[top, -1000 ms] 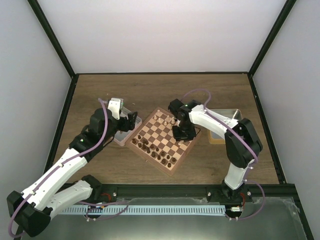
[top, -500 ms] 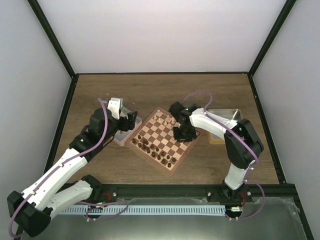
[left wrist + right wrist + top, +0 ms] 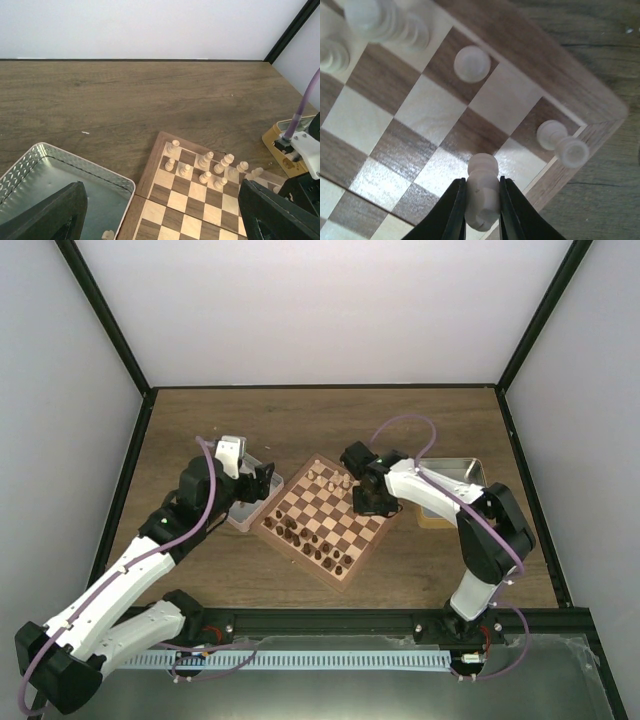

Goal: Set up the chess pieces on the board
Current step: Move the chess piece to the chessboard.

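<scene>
White walls (image 3: 320, 310) on 3 sides w/ black corner posts (image 3: 100, 315). Dark wood-grain worktop (image 3: 300, 420), even light. Black rail (image 3: 330, 620) along near edge.

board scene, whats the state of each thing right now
right gripper, shut on a light piece at the board corner
left gripper, open, empty, by the left tray
left tray, nearly empty, one stray piece inside
board, partly set
light pieces, upright on far rows
dark pieces, standing on near rows
</scene>
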{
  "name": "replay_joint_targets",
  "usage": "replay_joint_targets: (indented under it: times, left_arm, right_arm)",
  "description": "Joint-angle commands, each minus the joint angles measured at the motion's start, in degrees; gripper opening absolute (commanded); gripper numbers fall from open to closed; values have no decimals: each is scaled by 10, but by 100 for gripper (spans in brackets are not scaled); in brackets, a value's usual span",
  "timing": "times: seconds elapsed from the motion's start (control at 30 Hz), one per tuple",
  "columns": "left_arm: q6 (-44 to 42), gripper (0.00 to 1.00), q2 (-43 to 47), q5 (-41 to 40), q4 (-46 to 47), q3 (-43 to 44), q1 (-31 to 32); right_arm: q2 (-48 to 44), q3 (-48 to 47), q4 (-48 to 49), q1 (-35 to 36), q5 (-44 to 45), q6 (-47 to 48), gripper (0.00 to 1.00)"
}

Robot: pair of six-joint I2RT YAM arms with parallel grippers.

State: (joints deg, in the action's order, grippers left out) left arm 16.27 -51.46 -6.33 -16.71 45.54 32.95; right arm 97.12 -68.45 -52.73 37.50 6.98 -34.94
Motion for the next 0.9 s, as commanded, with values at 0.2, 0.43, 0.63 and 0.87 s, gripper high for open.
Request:
replay_joint_targets:
  times: [0.2, 0.43, 0.63, 0.87]
  left_arm:
    - [-2, 85, -1, 5, 13, -10, -3]
    - [-2, 85, -3, 4, 12, -10, -4]
    - [-3, 85, -5, 4, 12, -10, -4]
    - [-3, 85, -7, 7, 12, -10, -6]
  right_arm:
    - [0, -1, 43, -26, 42, -9, 14]
    - [22, -13, 54, -32, 40, 10, 14]
    - [28, -10, 51, -42, 45, 10, 14]
    - [29, -10, 59, -45, 38, 14, 21]
